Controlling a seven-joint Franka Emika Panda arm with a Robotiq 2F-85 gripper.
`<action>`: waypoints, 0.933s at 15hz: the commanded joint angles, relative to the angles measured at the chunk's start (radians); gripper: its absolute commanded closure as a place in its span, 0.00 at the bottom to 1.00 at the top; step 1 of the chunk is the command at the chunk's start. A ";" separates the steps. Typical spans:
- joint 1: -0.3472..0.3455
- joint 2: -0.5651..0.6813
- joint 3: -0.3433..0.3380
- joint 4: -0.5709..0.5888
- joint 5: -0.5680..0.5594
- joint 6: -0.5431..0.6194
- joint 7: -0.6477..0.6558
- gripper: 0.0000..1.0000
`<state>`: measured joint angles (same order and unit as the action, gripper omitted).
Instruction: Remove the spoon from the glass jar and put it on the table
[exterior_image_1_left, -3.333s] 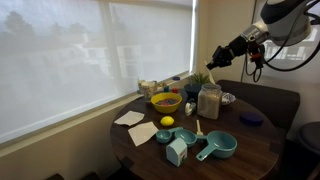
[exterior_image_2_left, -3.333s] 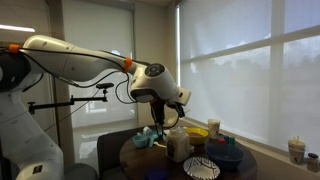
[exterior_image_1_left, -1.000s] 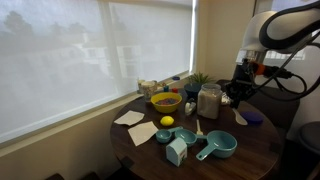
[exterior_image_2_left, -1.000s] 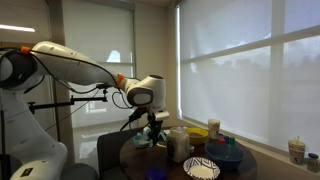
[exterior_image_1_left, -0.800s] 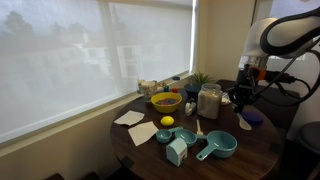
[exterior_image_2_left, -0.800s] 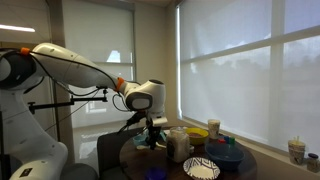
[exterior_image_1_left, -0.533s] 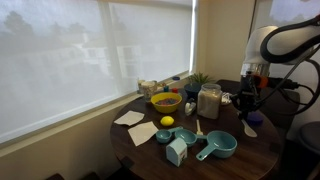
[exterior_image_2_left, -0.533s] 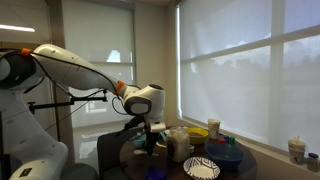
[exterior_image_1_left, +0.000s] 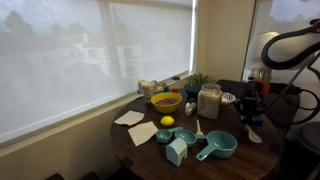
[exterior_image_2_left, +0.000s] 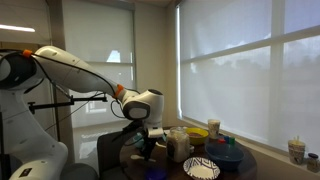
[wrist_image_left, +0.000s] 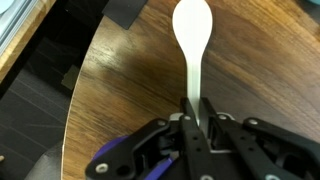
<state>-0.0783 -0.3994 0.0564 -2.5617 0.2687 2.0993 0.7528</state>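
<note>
My gripper (wrist_image_left: 194, 118) is shut on the handle of the pale cream spoon (wrist_image_left: 191, 40). The spoon's bowl points away from me, low over the dark wooden table (wrist_image_left: 120, 100). In an exterior view the gripper (exterior_image_1_left: 250, 118) holds the spoon (exterior_image_1_left: 253, 133) near the table's edge, well to the side of the glass jar (exterior_image_1_left: 209, 101). The jar stands upright with beige contents beside the yellow bowl (exterior_image_1_left: 165, 101). In an exterior view the gripper (exterior_image_2_left: 149, 142) is low over the table, next to the jar (exterior_image_2_left: 179, 144).
Teal measuring cups (exterior_image_1_left: 216, 146), a pale teal carton-shaped container (exterior_image_1_left: 176, 151), a lemon (exterior_image_1_left: 167, 122) and paper napkins (exterior_image_1_left: 130, 118) lie on the table. A black-and-white plate (exterior_image_2_left: 200, 167) and a blue dish (exterior_image_1_left: 251, 118) sit near the rim. A dark chair (exterior_image_1_left: 270, 100) stands behind.
The gripper, holding the spoon, has moved away from the jar and down toward the table near its edge.
</note>
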 joint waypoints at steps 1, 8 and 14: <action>-0.007 0.008 0.017 -0.011 -0.034 0.041 0.027 0.97; -0.001 0.033 0.017 -0.001 -0.037 0.078 0.018 0.96; 0.012 0.066 0.038 0.029 -0.059 0.086 0.013 0.97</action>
<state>-0.0739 -0.3670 0.0773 -2.5569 0.2438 2.1724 0.7515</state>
